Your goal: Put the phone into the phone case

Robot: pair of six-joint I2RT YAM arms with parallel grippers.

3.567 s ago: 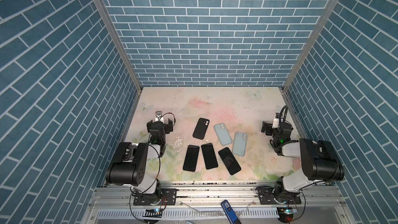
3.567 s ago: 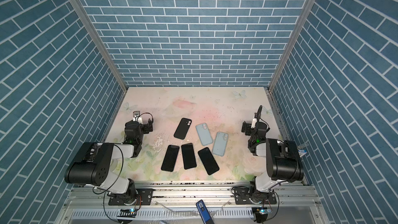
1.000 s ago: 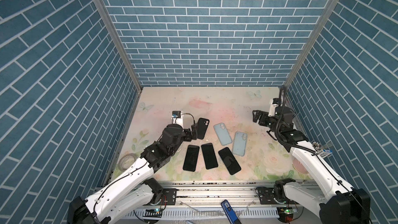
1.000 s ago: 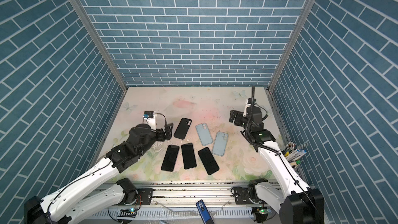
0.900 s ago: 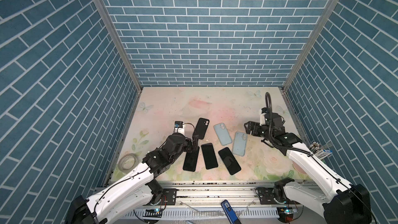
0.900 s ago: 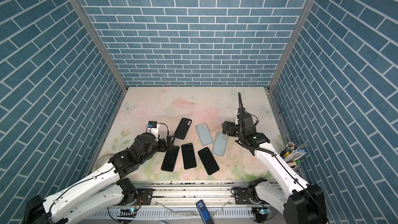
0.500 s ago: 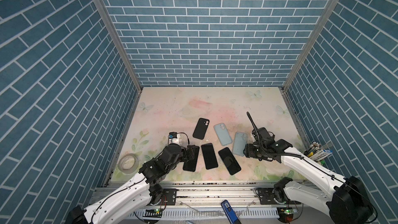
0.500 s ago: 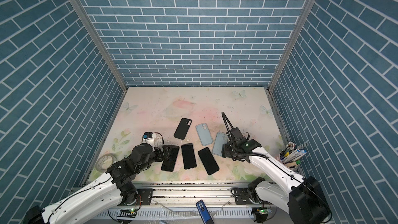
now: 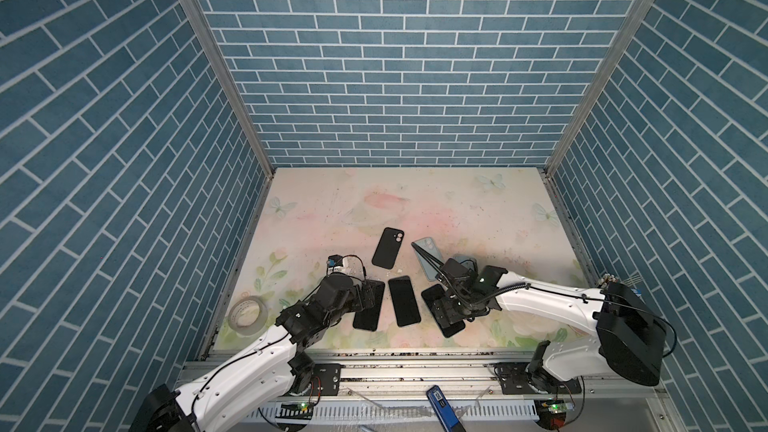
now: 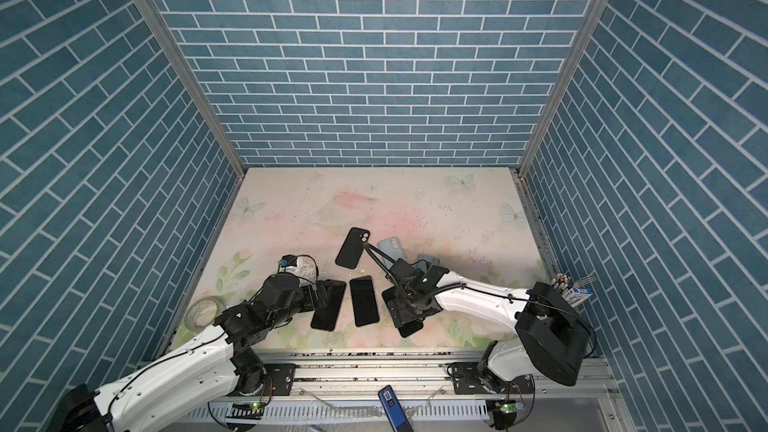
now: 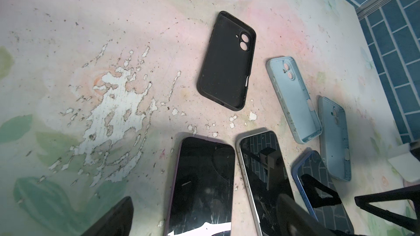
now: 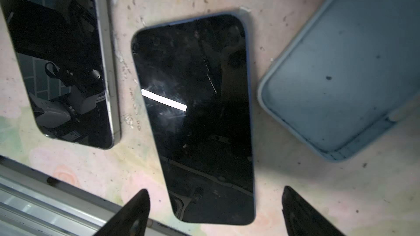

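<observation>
Three dark-screened phones lie face up in a row near the table's front. My left gripper (image 11: 204,219) is open, its fingers (image 11: 113,219) straddling the purple-edged left phone (image 11: 202,185) without touching it; in both top views it hovers over that phone (image 9: 369,309) (image 10: 328,305). My right gripper (image 12: 216,214) is open astride the blue-edged right phone (image 12: 197,114), which it mostly covers in a top view (image 9: 451,313). The silver-edged middle phone (image 9: 404,301) lies between them. Behind the row lie an empty black phone case (image 9: 387,247) (image 11: 227,62) and two light blue cases (image 11: 293,98) (image 11: 335,139).
A roll of clear tape (image 9: 248,317) lies at the front left by the wall. A cup of pens (image 10: 569,284) stands at the right edge. The metal front rail (image 12: 34,200) runs close to the phones. Blue brick walls enclose three sides.
Both arms have swung from the sides of the table toward the front row. The left gripper has come down over the left phone, the right over the right phone.
</observation>
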